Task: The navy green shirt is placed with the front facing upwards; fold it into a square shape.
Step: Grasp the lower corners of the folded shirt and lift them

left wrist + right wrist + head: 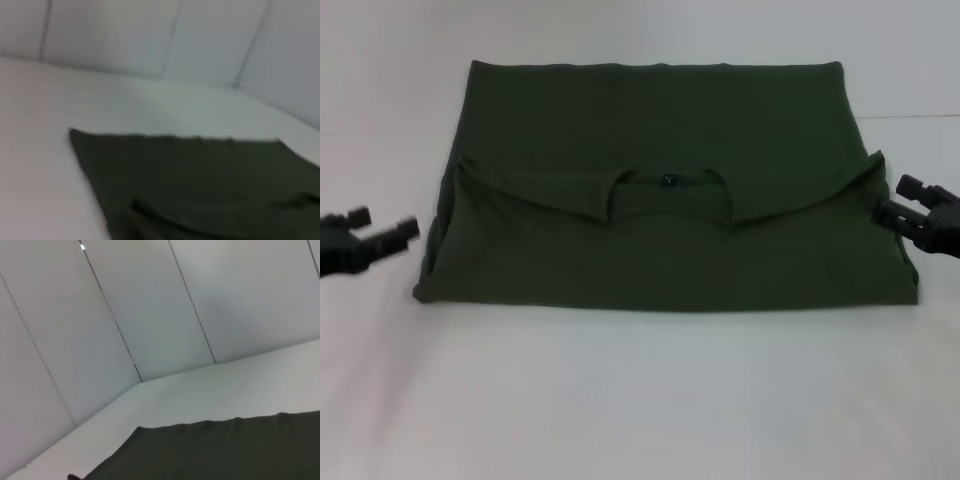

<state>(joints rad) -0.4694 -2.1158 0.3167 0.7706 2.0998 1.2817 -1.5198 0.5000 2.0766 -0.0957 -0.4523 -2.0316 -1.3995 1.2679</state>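
We saw the navy green shirt lying folded on the white desk, collar and neck label facing up. The left pincer hovered just off its left edge, the right pincer at its right edge; both stood spread, holding nothing.

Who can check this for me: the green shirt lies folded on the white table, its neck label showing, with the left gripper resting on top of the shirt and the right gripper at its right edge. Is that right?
Not quite. In the head view the left gripper is off the navy green shirt, over the bare white table beside its left edge. The rest stands: the shirt is folded, the neck label shows, and the right gripper is at its right edge.
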